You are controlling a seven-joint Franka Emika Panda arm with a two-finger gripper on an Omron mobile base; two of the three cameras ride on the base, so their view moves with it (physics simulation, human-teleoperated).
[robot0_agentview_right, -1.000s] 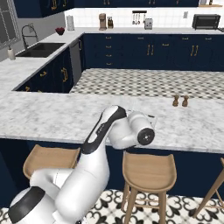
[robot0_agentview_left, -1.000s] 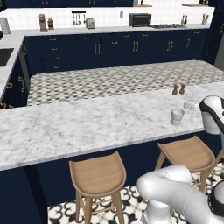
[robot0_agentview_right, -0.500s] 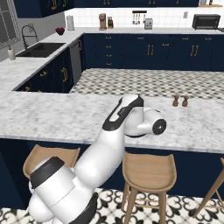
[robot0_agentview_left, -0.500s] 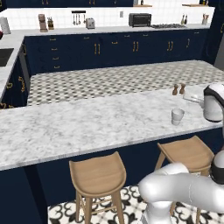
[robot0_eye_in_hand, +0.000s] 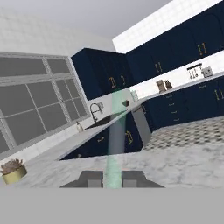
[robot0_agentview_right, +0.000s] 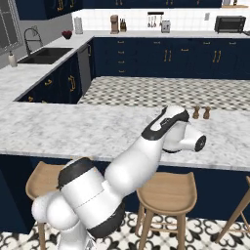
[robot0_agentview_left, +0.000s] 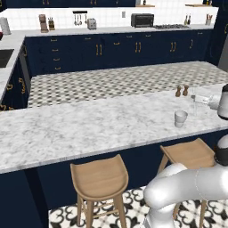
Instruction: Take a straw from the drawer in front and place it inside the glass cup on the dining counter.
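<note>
One step is left as I read it: getting the straw down into the glass cup, which stands on the dining counter near its front edge, in front of the two brown shakers and above the right-hand wooden stool. To do it well, I want the straw's lower end centred over the cup's mouth and the straw close to upright before I let go, then a slow descent so it does not knock the light tumbler over. From the left base view, I see the arm's wrist just to the right of the cup; how well the straw lines up with the rim, I cannot tell. In the hand view, the gripper is clenched on the pale green straw, which runs straight out between the two finger tips.
</note>
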